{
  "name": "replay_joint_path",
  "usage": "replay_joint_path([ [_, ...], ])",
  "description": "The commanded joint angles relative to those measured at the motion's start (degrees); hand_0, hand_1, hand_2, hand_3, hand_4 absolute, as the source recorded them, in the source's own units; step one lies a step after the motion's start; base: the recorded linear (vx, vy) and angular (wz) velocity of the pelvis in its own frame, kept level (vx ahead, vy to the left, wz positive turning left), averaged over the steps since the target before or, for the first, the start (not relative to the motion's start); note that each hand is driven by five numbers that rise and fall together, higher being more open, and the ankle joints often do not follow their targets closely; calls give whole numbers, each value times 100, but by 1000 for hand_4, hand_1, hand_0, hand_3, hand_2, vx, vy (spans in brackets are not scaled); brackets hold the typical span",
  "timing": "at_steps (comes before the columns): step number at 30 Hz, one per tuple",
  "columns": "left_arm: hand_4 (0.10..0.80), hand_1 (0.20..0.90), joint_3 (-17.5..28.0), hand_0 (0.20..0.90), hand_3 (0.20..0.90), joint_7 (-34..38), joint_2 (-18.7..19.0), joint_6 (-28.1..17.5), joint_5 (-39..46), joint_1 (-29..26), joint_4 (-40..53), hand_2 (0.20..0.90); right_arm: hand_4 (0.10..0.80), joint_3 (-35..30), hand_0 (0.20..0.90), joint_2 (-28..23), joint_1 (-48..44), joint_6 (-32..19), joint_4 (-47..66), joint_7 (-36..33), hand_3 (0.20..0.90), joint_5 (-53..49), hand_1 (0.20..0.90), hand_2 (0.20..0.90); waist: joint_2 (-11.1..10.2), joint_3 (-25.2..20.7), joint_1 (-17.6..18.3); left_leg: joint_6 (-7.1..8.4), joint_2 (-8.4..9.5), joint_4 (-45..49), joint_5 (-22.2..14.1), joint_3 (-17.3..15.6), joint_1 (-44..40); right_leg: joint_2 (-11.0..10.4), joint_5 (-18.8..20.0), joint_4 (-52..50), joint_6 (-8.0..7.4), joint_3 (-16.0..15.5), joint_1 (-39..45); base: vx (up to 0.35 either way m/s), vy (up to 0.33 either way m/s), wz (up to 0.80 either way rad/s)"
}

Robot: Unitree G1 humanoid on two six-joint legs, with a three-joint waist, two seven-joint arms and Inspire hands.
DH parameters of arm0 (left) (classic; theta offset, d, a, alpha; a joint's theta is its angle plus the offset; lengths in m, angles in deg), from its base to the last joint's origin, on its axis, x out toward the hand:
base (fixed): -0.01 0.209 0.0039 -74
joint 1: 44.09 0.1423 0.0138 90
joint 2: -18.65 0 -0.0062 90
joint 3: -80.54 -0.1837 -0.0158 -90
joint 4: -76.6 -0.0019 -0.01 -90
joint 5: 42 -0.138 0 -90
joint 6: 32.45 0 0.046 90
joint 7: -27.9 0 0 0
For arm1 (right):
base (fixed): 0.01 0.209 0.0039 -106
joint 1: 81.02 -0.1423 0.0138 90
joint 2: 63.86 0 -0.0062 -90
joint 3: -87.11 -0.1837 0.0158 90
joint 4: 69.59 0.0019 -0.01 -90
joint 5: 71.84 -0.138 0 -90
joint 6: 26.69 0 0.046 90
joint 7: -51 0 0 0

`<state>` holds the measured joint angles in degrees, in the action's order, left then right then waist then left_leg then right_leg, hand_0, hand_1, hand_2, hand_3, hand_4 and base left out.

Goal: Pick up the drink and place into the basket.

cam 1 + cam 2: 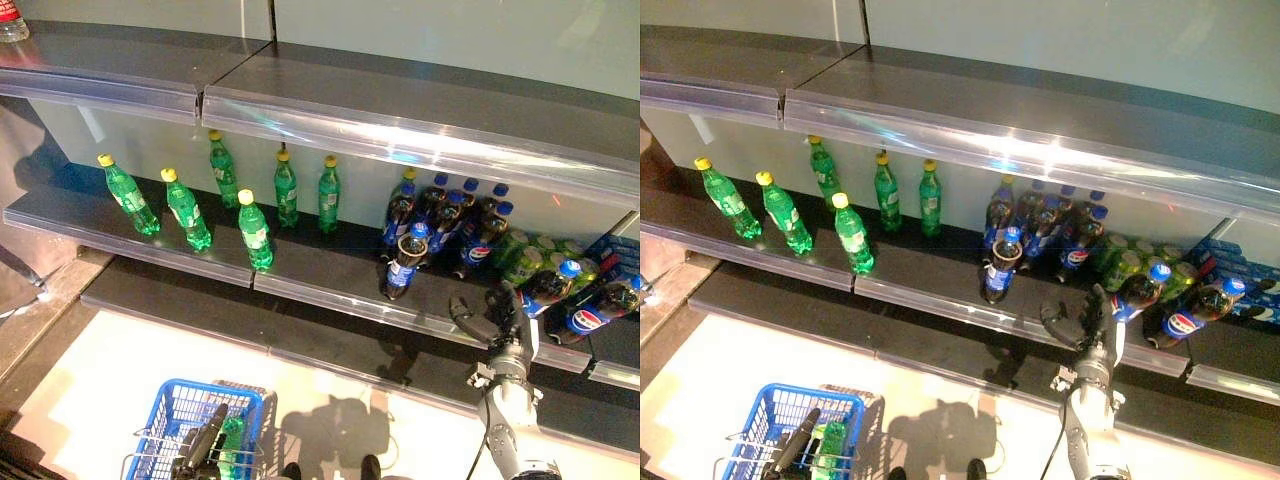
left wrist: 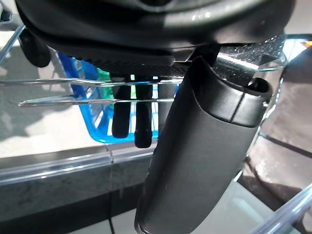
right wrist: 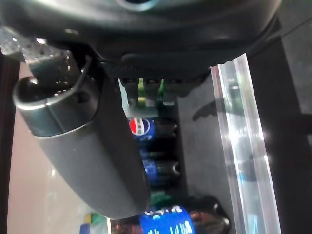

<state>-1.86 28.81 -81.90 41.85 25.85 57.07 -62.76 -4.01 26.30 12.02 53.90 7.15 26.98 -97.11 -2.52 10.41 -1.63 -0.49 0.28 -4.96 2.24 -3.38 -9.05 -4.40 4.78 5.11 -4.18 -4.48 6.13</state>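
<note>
Dark cola bottles with blue caps (image 1: 440,215) stand on the middle shelf, and one (image 1: 405,265) stands alone in front of them. Two more stand upright at the right, the nearer one (image 1: 548,287) just beyond my right hand (image 1: 500,322). That hand is raised at the shelf's front edge, open, with its thumb spread and nothing in it. In the right wrist view a standing cola bottle (image 3: 165,222) shows past the thumb. At the lower left my left hand (image 1: 205,440) is shut on the wire handle of the blue basket (image 1: 160,410), which holds a green bottle (image 1: 830,440).
Several green bottles with yellow caps (image 1: 255,230) stand along the left half of the shelf. Green cans (image 1: 530,255) and a blue pack (image 1: 615,255) crowd the far right. A clear plastic lip (image 1: 330,295) runs along the shelf's front, with another shelf (image 1: 400,110) above.
</note>
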Motion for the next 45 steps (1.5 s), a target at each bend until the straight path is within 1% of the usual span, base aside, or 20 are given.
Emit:
replay_joint_path([
  [1, 100, 300, 25, 300, 200, -490, 624, -697, -632, -521, 655, 300, 800, -297, 900, -183, -475, -685, 164, -359, 900, 118, 900, 900, 157, -587, -152, -172, 523, 141, -415, 277, -36, 375, -340, -237, 21, -249, 170, 0, 0, 0],
  [6, 100, 300, 57, 300, 200, -512, 658, -613, -645, -504, 637, 300, 800, -522, 900, -146, -371, -947, -8, -533, 900, -118, 900, 900, 170, -580, -96, -172, 516, 150, -434, 254, -67, 390, -341, -234, 13, -198, 190, 0, 0, 0],
  [10, 100, 300, 73, 300, 200, -530, 708, -555, -644, -518, 612, 300, 800, -766, 900, -210, -323, -1151, -196, -563, 900, -365, 900, 900, 170, -584, -46, -173, 507, 177, -465, 218, -75, 401, -346, -240, 3, -147, 188, 19, -18, -4],
  [14, 100, 300, 67, 300, 200, -515, 754, -497, -684, -562, 616, 300, 800, -952, 900, -297, -331, -1257, -390, -633, 900, -412, 900, 900, 161, -569, 3, -176, 497, 193, -494, 174, -88, 428, -344, -246, 3, -79, 179, 19, -30, -4],
  [21, 100, 300, 34, 300, 200, -485, 821, -377, -761, -648, 653, 300, 800, -1178, 900, -536, -391, -1288, -689, -766, 900, -434, 900, 900, 139, -547, 63, -181, 486, 241, -532, 110, -88, 470, -337, -263, -1, 32, 159, 12, -38, -11],
  [30, 100, 300, -29, 300, 200, -452, 821, -322, -813, -736, 677, 300, 800, -1127, 900, -661, -519, -1225, -914, -788, 900, -231, 900, 900, 143, -538, 130, -191, 462, 258, -547, 62, -107, 552, -358, -303, 40, 190, 147, 14, -44, -11],
  [38, 100, 300, -90, 300, 200, -469, 827, -334, -824, -756, 646, 300, 800, -1135, 900, -692, -522, -1199, -964, -655, 900, -283, 900, 900, 147, -521, 134, -189, 460, 273, -541, 74, -82, 569, -392, -346, 69, 172, 132, 2, -3, 0],
  [41, 100, 300, -116, 300, 200, -461, 820, -356, -822, -756, 613, 300, 800, -1001, 900, -636, -499, -1179, -951, -349, 900, -227, 900, 900, 149, -520, 118, -185, 468, 284, -540, 95, -69, 560, -404, -348, 70, 140, 135, 0, 0, 0],
  [43, 100, 300, -122, 300, 200, -440, 793, -374, -820, -751, 621, 300, 800, -823, 900, -580, -477, -1040, -837, -140, 900, -115, 900, 900, 155, -514, 110, -179, 468, 267, -520, 104, -71, 545, -406, -343, 69, 103, 141, 0, 0, 0],
  [44, 100, 300, -122, 300, 200, -440, 792, -374, -820, -751, 621, 300, 800, -823, 900, -579, -476, -1039, -836, -140, 900, -115, 900, 900, 155, -514, 112, -179, 468, 266, -519, 105, -72, 545, -406, -343, 69, 101, 141, 0, 0, 0],
  [45, 100, 300, -125, 300, 200, -439, 762, -401, -830, -723, 630, 300, 800, -653, 900, -484, -426, -1004, -740, 25, 900, 47, 900, 900, 158, -518, 95, -173, 472, 258, -506, 122, -70, 532, -408, -340, 69, 70, 146, 0, 0, 0],
])
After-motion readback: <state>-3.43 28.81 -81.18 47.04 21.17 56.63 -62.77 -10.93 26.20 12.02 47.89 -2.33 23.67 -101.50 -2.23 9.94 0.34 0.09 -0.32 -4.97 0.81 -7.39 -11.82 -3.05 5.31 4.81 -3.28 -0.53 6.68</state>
